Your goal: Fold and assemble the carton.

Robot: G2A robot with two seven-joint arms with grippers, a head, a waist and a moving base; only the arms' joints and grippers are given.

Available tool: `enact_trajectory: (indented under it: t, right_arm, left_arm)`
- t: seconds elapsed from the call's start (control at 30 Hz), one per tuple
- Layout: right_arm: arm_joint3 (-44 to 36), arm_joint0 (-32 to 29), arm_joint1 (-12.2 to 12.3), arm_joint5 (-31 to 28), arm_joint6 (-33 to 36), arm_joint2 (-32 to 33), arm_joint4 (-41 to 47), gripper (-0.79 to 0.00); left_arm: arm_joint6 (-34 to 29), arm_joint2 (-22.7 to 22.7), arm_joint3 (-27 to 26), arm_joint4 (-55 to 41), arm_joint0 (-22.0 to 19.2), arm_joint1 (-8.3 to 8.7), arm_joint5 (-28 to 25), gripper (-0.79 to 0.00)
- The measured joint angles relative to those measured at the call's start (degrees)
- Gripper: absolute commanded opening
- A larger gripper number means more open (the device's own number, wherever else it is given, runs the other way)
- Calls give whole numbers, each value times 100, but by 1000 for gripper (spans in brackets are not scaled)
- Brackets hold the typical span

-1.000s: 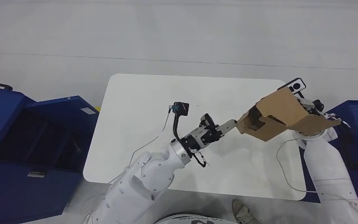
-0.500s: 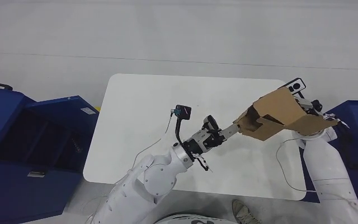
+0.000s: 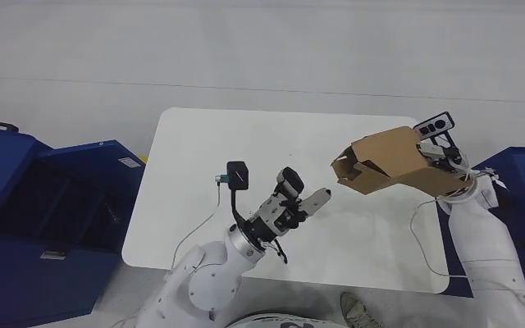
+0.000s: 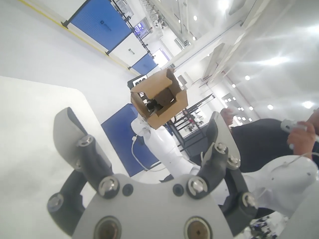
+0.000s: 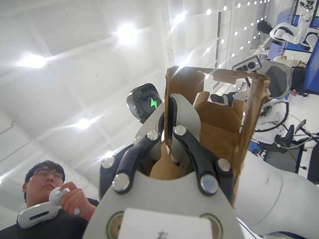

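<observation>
- The left fingers (image 3: 320,196), seen from the top view, were spread wide and held nothing. They hung over the front middle of the white bench (image 3: 246,148), at the end of the left arm (image 3: 221,271).
- In the same view, a brown cardboard carton (image 3: 390,160) was held up in the air over the bench's right end, at the tip of the right arm (image 3: 480,238). It was tilted, and its open end pointed toward the left fingers, well apart from them.
- A blue bin (image 3: 66,213) stood on the floor beside the bench's left end.
- In the left wrist view, both left fingers (image 4: 74,135) stood far apart with only air between them. The carton (image 4: 154,83) floated farther off beyond them, its open end facing the camera and its short flaps bent partly inward around a dark hollow. A rounded corner of the bench (image 4: 37,100) lay below.
- In the right wrist view, the right fingers (image 5: 184,115) were closed tight on one side wall of the carton (image 5: 216,125). One finger sat inside the box and the other outside, with the cardboard pinched between them. The carton rose away from the wrist, open at its far end, its walls standing roughly square.
</observation>
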Motion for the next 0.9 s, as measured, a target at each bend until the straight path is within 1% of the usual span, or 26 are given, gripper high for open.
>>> enact_trajectory:
  t: [0.07,0.2,0.23,0.27,0.33,0.47,0.5,0.53,0.6,0.63,0.67,0.73,0.83,0.9]
  right_arm:
    - [-2,2,-7,7,-9,7,3,-785]
    - [28,-7,-22,35,-42,1,2,-785]
    - [39,-12,-27,66,-63,-8,6,-785]
    - [39,-10,-27,56,-90,-7,-41,-785]
    - [24,-4,-23,-80,-153,11,-252,-785]
    - [20,-4,-22,-95,-157,13,-254,-785]
    - [0,-12,-23,-96,-177,11,-258,-785]
    - [-73,-40,-27,-116,-253,9,-277,-785]
    - [-181,-107,-33,-162,-349,15,-320,-785]
    - [-218,-146,-36,-187,-371,19,-343,-785]
    - [-231,-170,-38,-190,-374,17,-349,-785]
    - [-232,-197,-47,-170,-365,7,-328,-785]
    - [-212,-205,-58,-176,-338,4,-319,-785]
    - [-211,-211,-63,-180,-306,3,-313,-785]
  left_arm:
    - [206,231,-45,442,76,0,-380,0]
    - [990,422,-33,1228,135,-2,-1118,0]
    - [1139,534,31,1322,183,-3,-1335,0]
    - [1162,594,73,1270,208,-4,-1440,0]
    - [1127,621,96,1066,219,-4,-1479,0]
    - [1141,587,92,1070,204,-6,-1436,0]
    - [1231,504,107,1142,177,-12,-1347,0]
    - [1453,356,126,1374,140,-24,-1082,0]
    - [1925,325,146,2085,85,-50,-531,0]
    - [2321,391,216,2762,64,-71,-129,0]
    - [2600,486,295,3269,71,-92,154,0]
    - [3024,749,478,4174,51,-144,695,0]
    - [3388,959,774,5111,-113,-227,1551,0]
    - [3439,1071,941,5474,-228,-275,1914,0]
